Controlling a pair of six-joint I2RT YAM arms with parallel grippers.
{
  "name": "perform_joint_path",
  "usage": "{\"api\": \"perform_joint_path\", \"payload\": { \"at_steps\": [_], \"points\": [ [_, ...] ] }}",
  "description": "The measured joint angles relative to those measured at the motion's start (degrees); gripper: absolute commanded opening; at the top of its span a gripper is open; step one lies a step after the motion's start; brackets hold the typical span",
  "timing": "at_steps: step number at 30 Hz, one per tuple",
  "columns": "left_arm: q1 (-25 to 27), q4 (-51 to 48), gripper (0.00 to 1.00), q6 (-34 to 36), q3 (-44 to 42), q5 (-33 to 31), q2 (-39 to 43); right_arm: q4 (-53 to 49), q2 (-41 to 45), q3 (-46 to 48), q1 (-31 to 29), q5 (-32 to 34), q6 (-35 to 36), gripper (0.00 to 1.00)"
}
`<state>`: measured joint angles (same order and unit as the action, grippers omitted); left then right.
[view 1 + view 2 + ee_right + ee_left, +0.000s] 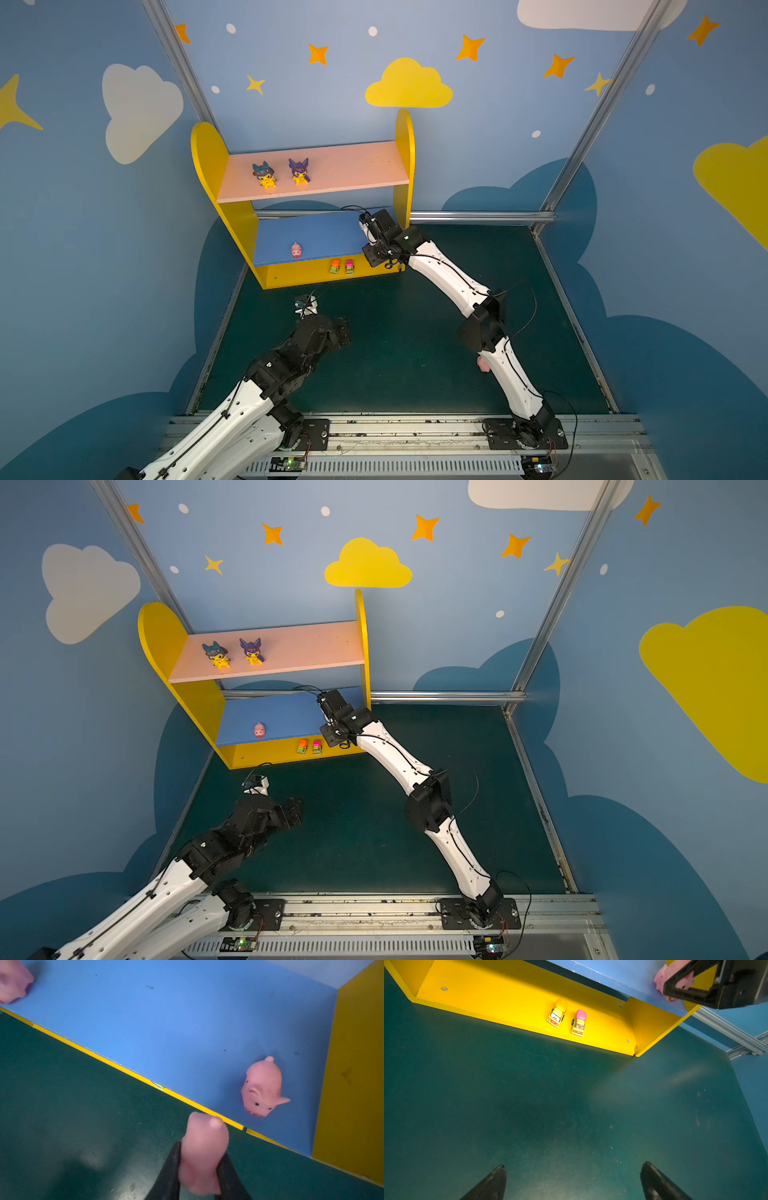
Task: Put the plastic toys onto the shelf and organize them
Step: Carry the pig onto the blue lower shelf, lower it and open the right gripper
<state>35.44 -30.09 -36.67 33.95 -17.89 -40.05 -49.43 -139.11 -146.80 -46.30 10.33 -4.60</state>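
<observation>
The shelf [208, 158] stands at the back left. Two hooded yellow figurines [264, 174] [299, 170] stand on its pink board, and two cars [557, 1013] [579, 1023] sit on the yellow base. One pink pig [296, 250] lies on the blue board [320, 230], another [262, 1086] lies near the board's right end. My right gripper [200, 1149] is shut on a third pig [202, 1159], held just in front of the blue board's front edge. My left gripper [574, 1164] hangs open and empty over the green mat, in front of the shelf.
One more pink pig [483, 363] lies on the mat, partly hidden by the right forearm [511, 374]. Blue walls close in on both sides, with an aluminium rail [478, 216] behind the mat [395, 353].
</observation>
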Motion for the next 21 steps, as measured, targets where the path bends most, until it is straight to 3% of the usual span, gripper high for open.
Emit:
{"api": "perform_joint_path", "payload": {
  "at_steps": [21],
  "points": [
    [-2.67, 1.62, 1.00, 0.90, 1.20, 2.10, -3.28, 7.45, -6.21, -5.44, 2.14, -3.23, 1.81, 0.27]
  ]
}}
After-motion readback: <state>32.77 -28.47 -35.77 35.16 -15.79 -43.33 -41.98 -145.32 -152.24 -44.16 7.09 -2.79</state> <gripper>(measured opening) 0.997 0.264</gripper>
